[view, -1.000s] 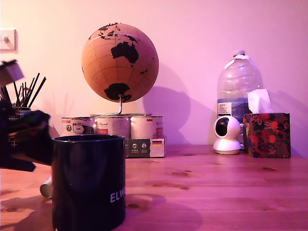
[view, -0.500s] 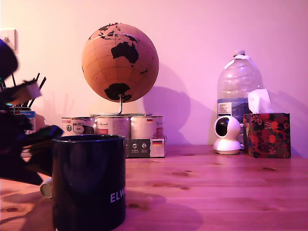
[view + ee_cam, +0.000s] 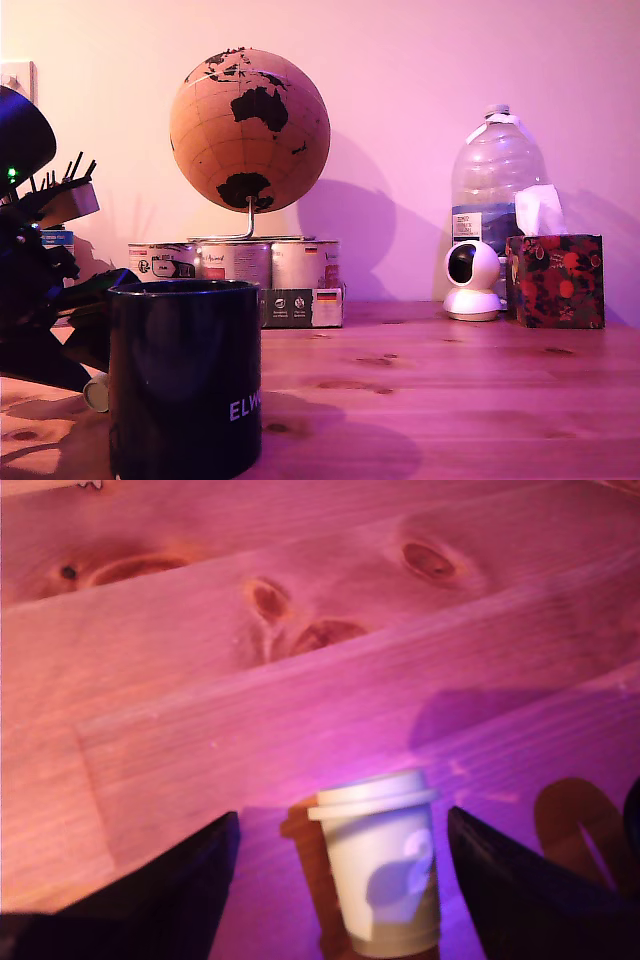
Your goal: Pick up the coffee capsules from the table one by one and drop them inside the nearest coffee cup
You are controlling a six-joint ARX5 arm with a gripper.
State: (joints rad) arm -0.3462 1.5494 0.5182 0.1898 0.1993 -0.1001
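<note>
The gripper (image 3: 340, 880) is standing part open over the table (image 3: 200, 710), with the capsule (image 3: 380, 870) lying between its fingers (image 3: 150, 900), untouched.

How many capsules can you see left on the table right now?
1. The coffee capsule lies on the table between the open gripper's fingers, just behind the black mug on the exterior view's left. The mug may hide others.

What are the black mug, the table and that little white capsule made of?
The coffee cup looks like glazed ceramic: glossy black with a bright rim highlight, though coated metal is possible. The table is wood, with visible grain, plank seams and dark knots. The coffee capsule looks like matte whitish plastic with a flanged rim; painted aluminium can't be ruled out.
</note>
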